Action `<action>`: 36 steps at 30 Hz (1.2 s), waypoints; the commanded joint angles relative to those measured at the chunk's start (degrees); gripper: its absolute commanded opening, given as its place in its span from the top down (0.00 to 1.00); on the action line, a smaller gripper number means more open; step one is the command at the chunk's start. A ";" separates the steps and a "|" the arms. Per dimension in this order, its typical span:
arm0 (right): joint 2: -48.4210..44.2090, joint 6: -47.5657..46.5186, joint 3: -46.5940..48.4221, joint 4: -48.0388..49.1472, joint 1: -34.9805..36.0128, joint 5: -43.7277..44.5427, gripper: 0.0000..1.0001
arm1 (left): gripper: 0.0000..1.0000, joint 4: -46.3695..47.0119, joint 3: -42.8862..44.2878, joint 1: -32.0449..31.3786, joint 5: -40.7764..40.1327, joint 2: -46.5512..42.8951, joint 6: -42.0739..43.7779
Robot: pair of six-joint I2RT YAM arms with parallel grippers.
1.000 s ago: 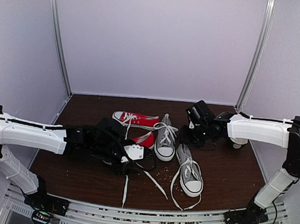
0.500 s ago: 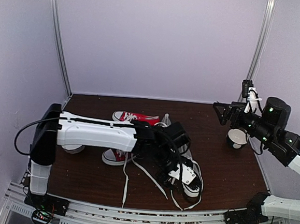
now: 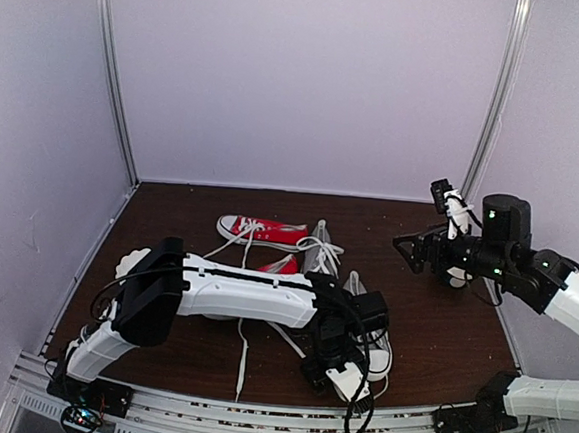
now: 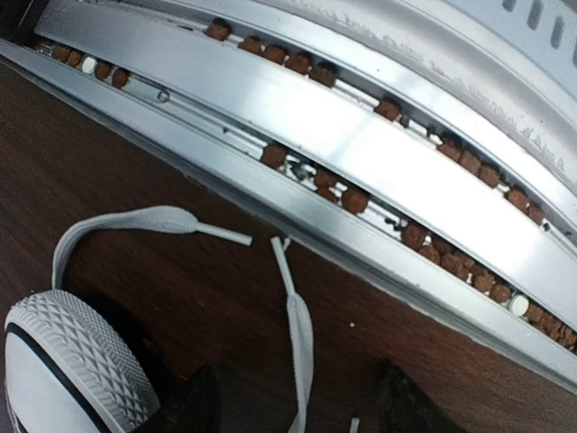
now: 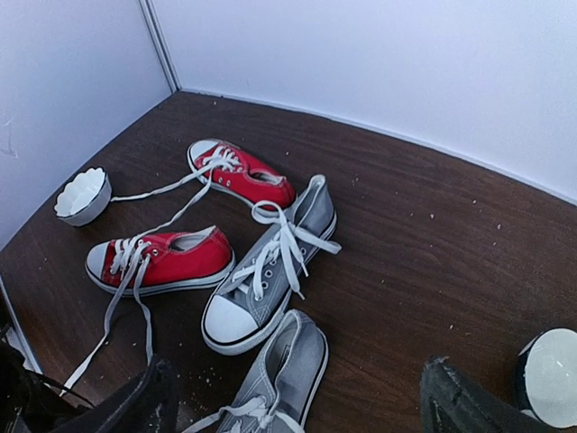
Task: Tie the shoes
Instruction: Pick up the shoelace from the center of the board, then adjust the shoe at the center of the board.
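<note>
Two grey shoes lie mid-table. The far one point(image 3: 318, 257) point(image 5: 266, 271) has white laces tied in a bow. The near one point(image 3: 377, 352) point(image 5: 284, 379) is mostly hidden under my left arm in the top view. My left gripper point(image 3: 342, 374) point(image 4: 302, 410) is low at this shoe's toe, by the table's front edge. Its jaws are open, and a loose white lace point(image 4: 300, 329) runs along the table between them. The white toe cap point(image 4: 63, 361) is at lower left of the left wrist view. My right gripper point(image 3: 412, 251) point(image 5: 297, 419) hovers open and empty, high to the right of the shoes.
Two red sneakers point(image 5: 243, 176) point(image 5: 162, 262) with trailing white laces lie left of the grey pair. One white bowl point(image 5: 83, 194) stands at the left and another point(image 5: 550, 374) at the right under my right arm. The metal front rail point(image 4: 361, 162) holds brown pellets.
My left arm swung from the left across to the near grey shoe's toe at the front edge. My right gripper let go, opened wide and lifted away to the right.
</note>
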 commanded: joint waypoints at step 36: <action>31.99 17.10 -5.79 -10.68 5.29 5.02 0.52 | 1.00 60.87 -42.59 11.11 -9.73 -25.34 -50.00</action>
